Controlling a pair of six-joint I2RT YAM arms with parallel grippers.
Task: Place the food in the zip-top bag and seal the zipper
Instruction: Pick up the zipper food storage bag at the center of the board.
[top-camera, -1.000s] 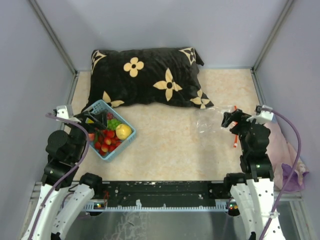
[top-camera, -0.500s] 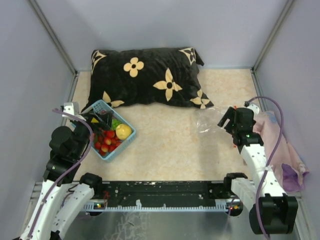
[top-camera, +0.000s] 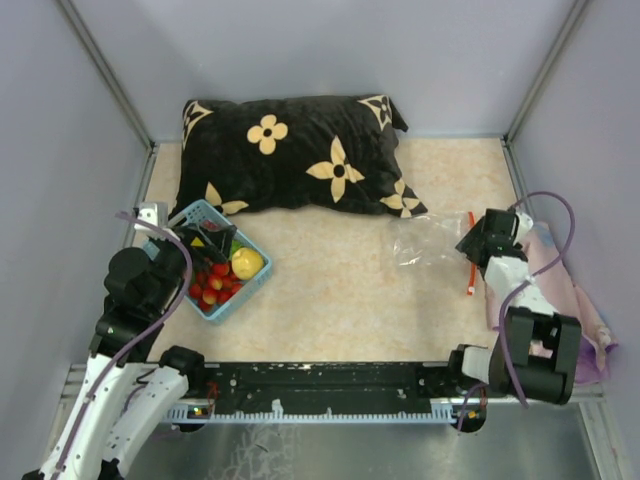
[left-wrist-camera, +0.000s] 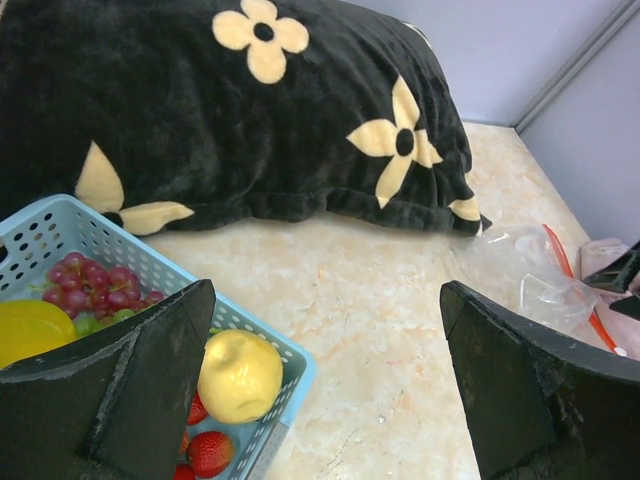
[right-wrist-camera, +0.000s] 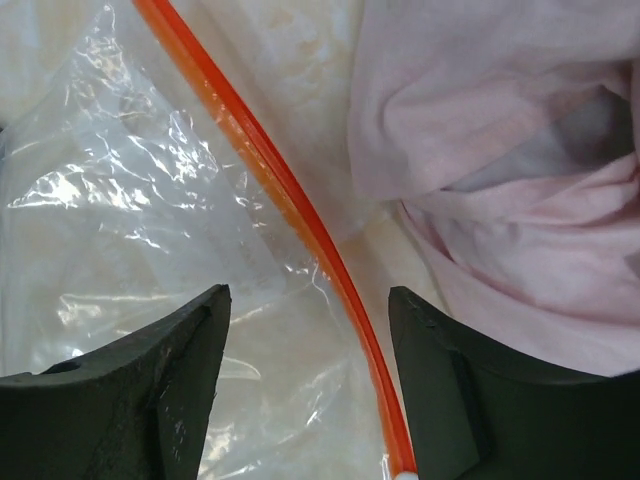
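The food lies in a light blue basket (top-camera: 255, 283) at the left: a yellow fruit (top-camera: 246, 263), red strawberries (top-camera: 212, 285) and grapes (top-camera: 228, 245). My left gripper (top-camera: 203, 240) hovers open over the basket. In the left wrist view the left gripper (left-wrist-camera: 327, 290) holds nothing, with the yellow fruit (left-wrist-camera: 238, 375) by its left finger. The clear zip-top bag (top-camera: 425, 243) lies flat at the right. My right gripper (top-camera: 478, 240) is down at the bag's right edge. In the right wrist view the right gripper (right-wrist-camera: 307, 292) is open, and the red-orange zipper (right-wrist-camera: 270, 175) runs between its fingers.
A black pillow (top-camera: 300, 155) with cream flowers lies across the back. Pink cloth (right-wrist-camera: 500, 170) is bunched right beside the bag's zipper edge, against the right wall (top-camera: 600, 150). Bare tabletop (top-camera: 330, 270) separates basket and bag.
The right arm has swung out to the right and come down over the bag's zipper edge, its jaws a little narrower. The left gripper has edged to the right over the basket.
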